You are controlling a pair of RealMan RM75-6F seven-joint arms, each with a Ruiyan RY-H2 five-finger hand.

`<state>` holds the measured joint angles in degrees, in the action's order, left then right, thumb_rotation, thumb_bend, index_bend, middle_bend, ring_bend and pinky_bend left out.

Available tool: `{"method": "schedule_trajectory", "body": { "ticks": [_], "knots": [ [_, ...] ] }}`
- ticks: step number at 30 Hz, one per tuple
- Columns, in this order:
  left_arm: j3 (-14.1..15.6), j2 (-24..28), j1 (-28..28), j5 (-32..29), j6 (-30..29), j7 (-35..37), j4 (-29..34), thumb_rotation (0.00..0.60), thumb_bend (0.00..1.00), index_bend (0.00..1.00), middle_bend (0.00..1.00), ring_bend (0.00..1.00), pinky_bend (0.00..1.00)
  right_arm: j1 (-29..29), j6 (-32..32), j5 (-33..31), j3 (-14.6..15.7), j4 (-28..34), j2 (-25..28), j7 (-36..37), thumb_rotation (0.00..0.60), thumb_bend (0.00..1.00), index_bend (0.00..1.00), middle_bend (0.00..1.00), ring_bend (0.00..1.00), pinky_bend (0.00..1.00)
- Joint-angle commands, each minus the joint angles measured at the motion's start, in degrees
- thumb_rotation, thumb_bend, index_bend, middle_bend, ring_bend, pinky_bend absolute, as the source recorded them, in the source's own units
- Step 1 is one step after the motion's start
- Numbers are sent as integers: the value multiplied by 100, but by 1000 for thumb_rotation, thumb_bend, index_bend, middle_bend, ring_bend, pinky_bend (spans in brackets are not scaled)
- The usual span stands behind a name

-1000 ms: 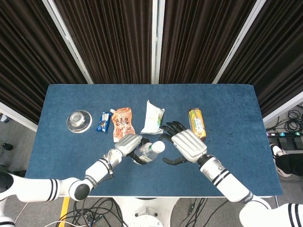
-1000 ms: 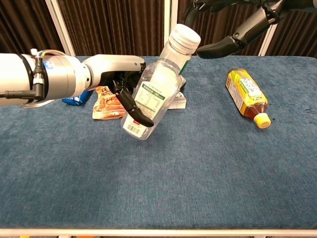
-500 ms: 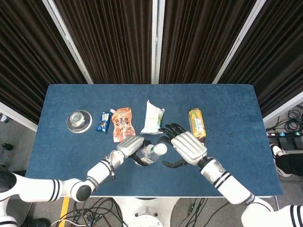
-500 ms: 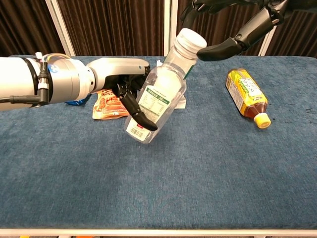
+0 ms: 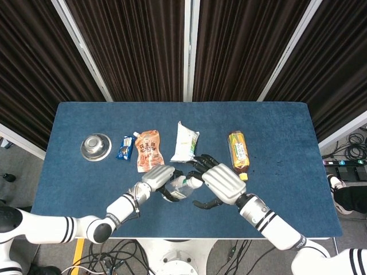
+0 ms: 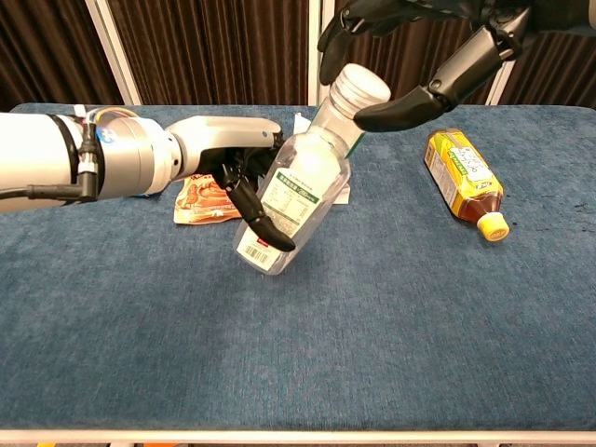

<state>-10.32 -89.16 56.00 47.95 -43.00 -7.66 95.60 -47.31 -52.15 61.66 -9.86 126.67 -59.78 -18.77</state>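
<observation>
while i hold things as they are, near to far:
front edge: the worktop (image 6: 307, 372) has a wide bare strip of blue cloth between its near edge and my hands, so there is room to lower or slide toward me.
bottle: the clear bottle (image 6: 296, 200) is up off the cloth, tilted, its base low and toward me, its white cap (image 6: 361, 86) up and to my right.
left robot hand: my left robot hand (image 6: 244, 182) is wrapped round the labelled body, fingers curled over the front, and carries the bottle's whole weight.
right robot hand: my right robot hand (image 6: 391, 51) is spread wide above the cap, thumb (image 6: 400, 110) just beside it and fingers (image 6: 333, 42) arched over the far side; it holds nothing, and i cannot tell whether any fingertip touches.
doing it well: i judge the cap is the aim, so i should keep the left grip firm and steady, centre the right palm over the cap's axis, and close evenly; a one-sided push could tip the bottle out of my left grip.
right side: the amber bottle (image 6: 463, 177) lies on its side near my right arm, a thing to keep my elbow off.
behind: the orange pouch (image 5: 148, 149) and white packet (image 5: 185, 142) lie just behind the bottle, with the blue wrapper (image 5: 125, 147) and steel bowl (image 5: 95, 145) further left, so backward room is tight.
far edge: bare cloth runs beyond them to the curtain (image 5: 137, 46).
</observation>
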Motion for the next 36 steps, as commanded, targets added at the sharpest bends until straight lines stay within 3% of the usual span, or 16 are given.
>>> {"method": "schedule_trajectory", "body": {
  "ticks": [1,36],
  "knots": [
    [3,22,-9,37,-17,8,36,600,42,586,606,518,538,14,-106,-36,-9,-53,-17,-35,417,195,298,87,0,0],
    [50,40,4,82,1,79,20,600,42,585,606,517,538,77,-341,-31,83,12,91,-132,422,204,299,88,0,0]
  ]
}}
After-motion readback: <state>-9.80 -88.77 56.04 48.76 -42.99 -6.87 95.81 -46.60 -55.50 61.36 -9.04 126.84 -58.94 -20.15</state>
